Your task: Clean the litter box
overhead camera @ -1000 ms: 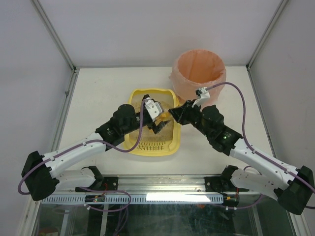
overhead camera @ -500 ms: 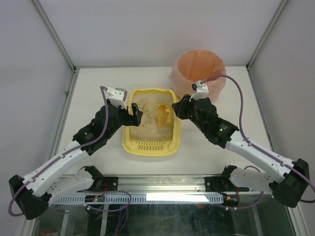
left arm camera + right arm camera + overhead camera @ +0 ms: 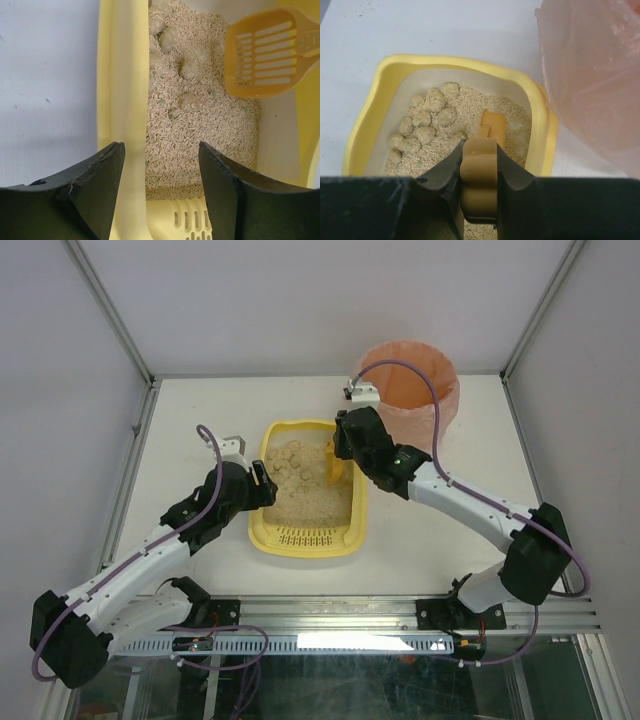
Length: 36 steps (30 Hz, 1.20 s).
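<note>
"What has the right gripper (image 3: 479,165) got?"

"Its fingers are closed tight on the handle of the orange scoop (image 3: 265,60), with the blade pointing ahead and down over the litter at the box's far end. The bin lined with a pink bag (image 3: 590,75) stands just off to that gripper's right."

"And the left gripper (image 3: 160,146)?"

"It's spread wide and holding nothing. The side wall of the litter box (image 3: 305,548) runs between its two fingers. Whether either finger touches the plastic, I can't tell."

"How does the box look?"

"It's pale yellow and sits on the table (image 3: 200,410) below both grippers. The litter is beige, with a cluster of rounded clumps (image 3: 425,125) ahead and left of the right gripper. The slotted grate (image 3: 192,225) lies close under the left one."
</note>
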Motion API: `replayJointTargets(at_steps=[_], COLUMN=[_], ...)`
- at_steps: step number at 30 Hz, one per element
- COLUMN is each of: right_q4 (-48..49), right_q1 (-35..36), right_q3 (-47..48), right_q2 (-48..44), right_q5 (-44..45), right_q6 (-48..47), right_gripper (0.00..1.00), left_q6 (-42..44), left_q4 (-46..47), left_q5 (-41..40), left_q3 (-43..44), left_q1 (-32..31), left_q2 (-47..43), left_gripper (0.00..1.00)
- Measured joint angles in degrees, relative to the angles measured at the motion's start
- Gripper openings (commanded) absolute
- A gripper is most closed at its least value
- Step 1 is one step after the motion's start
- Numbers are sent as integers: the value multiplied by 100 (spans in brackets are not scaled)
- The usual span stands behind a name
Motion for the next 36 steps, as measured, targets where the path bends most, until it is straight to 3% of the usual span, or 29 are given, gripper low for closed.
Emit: replayJointTargets(at_steps=[7, 12, 21, 36], right_q4=[-203, -260, -85, -179], right_q1=[0, -2, -162, -328], right_q3=[564, 575, 535, 402], right_q2=[658, 743, 796, 758], right_q5=[210, 15, -1088, -1012], right_q6=[-136, -9, 619, 1008], right_gripper=[0, 0, 0, 0], left_q6=[-234, -205, 42, 398], left_q4=[20, 4, 118, 238], left_q5=[-223, -387, -258, -192], left_q3=[-17, -17, -17, -28], left_q1=[4, 4, 61, 74], left_q2=[378, 693, 1060, 1137], left_gripper=[65, 59, 45, 41])
